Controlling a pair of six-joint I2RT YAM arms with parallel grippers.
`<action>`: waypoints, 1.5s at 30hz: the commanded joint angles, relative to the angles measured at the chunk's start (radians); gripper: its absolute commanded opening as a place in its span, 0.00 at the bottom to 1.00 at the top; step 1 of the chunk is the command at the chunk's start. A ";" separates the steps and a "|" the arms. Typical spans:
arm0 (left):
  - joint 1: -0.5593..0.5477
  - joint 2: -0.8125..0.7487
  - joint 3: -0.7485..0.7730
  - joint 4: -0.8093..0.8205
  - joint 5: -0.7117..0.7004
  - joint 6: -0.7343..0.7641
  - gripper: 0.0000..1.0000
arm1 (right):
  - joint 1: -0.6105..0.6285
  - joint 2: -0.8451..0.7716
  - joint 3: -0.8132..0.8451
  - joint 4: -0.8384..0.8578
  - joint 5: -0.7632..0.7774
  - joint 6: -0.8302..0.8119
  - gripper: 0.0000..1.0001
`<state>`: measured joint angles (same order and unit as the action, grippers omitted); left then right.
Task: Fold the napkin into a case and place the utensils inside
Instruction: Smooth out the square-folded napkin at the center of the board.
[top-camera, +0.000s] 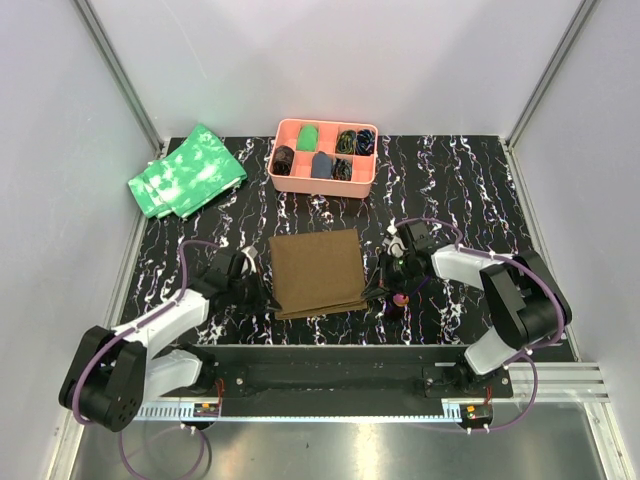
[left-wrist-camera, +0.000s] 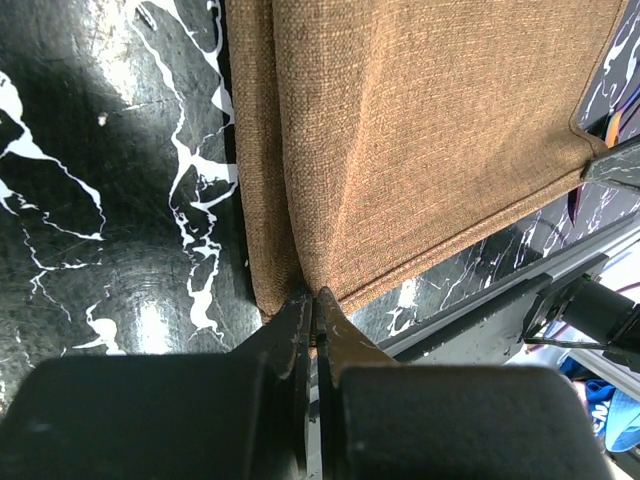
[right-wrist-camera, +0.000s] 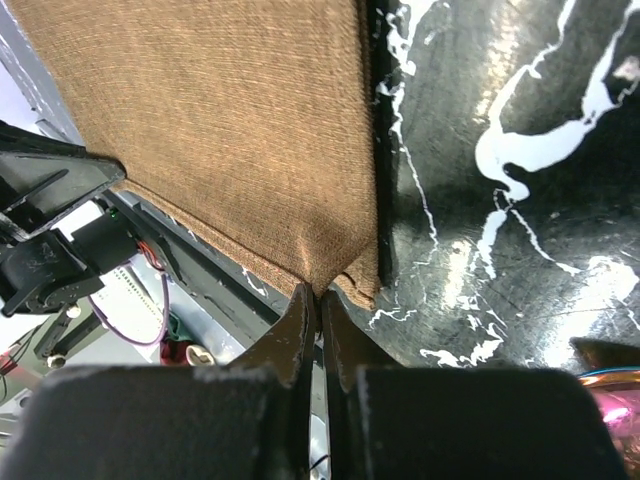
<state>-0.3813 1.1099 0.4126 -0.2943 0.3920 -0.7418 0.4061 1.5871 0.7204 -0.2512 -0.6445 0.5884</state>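
- Napkin (top-camera: 318, 268) is lying on the counter (top-camera: 450, 190), stretching away ahead of both tools.
- Left tool (left-wrist-camera: 312, 300) is clenching the napkin's near corner between its tips.
- Right tool (right-wrist-camera: 318, 295) is pinching the other near corner, jaws closed on the cloth.
- Utensils (top-camera: 401, 299) are sitting just beside the right tool, partly hidden.

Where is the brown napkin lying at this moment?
In the top view, the napkin lies in the middle, nearer than the pink tray, between the left hand and the right hand, which pinch its near corners.
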 joint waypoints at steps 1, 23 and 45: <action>0.001 0.001 -0.026 0.040 -0.013 0.002 0.05 | 0.000 0.014 -0.018 0.018 0.057 -0.016 0.06; -0.014 0.079 0.119 0.124 0.059 -0.053 0.15 | 0.034 0.060 0.105 0.101 -0.012 0.028 0.35; 0.133 0.163 0.251 0.266 0.149 -0.125 0.17 | 0.187 0.204 0.341 0.158 0.007 0.074 0.44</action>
<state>-0.2886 1.1221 0.5667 -0.1776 0.4332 -0.8417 0.5125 1.7412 0.9585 -0.2058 -0.5861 0.5968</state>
